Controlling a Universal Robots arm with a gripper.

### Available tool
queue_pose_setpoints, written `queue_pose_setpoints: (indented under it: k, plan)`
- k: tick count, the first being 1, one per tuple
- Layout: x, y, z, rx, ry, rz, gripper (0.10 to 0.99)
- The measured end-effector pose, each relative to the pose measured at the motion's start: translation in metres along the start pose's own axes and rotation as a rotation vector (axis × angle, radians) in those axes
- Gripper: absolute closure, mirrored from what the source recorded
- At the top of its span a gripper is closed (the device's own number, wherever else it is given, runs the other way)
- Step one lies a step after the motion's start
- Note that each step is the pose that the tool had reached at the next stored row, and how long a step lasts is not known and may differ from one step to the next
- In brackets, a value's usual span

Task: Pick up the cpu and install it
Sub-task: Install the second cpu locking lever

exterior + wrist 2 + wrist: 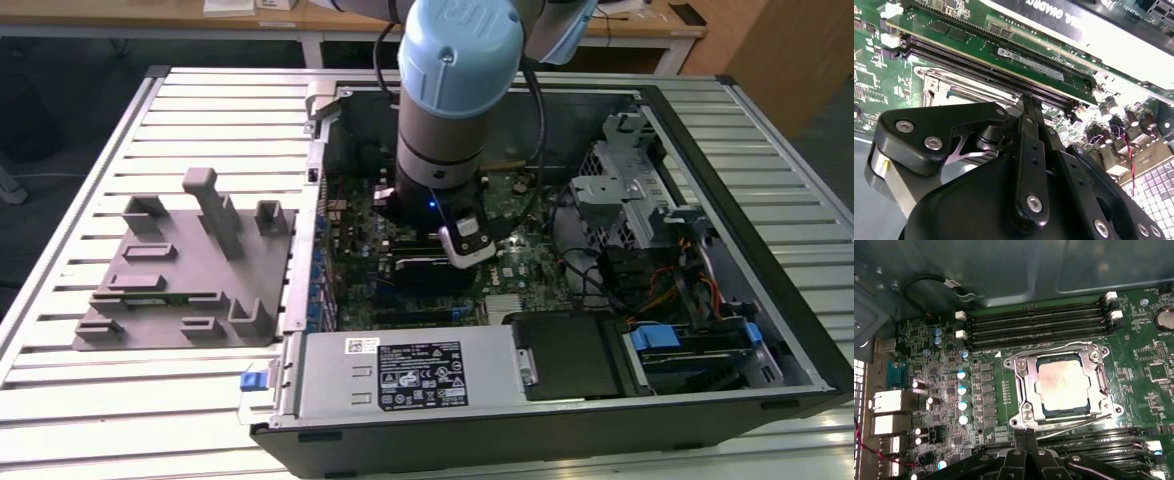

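The cpu (1063, 385) sits flat inside the motherboard socket frame (1024, 390), retained under its metal bracket. The pincer (1025, 434) hangs just beside the frame's edge, fingers pressed together, holding nothing; the cpu lies directly ahead of its tips.

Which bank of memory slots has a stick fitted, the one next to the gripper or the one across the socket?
The bank beside the gripper: in the second wrist view a memory stick stands there. The far slots look bare.
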State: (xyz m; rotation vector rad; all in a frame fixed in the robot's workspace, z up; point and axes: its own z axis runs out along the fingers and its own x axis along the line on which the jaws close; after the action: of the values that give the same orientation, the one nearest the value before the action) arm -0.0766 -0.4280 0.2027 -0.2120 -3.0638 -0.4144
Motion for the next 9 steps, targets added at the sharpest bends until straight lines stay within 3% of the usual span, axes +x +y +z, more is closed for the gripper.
queue_pose_setpoints:
  k: [9]
  plan:
    - [0.0019,-0.0014,0.0034,-0.025,0.0026,-0.002,0.980]
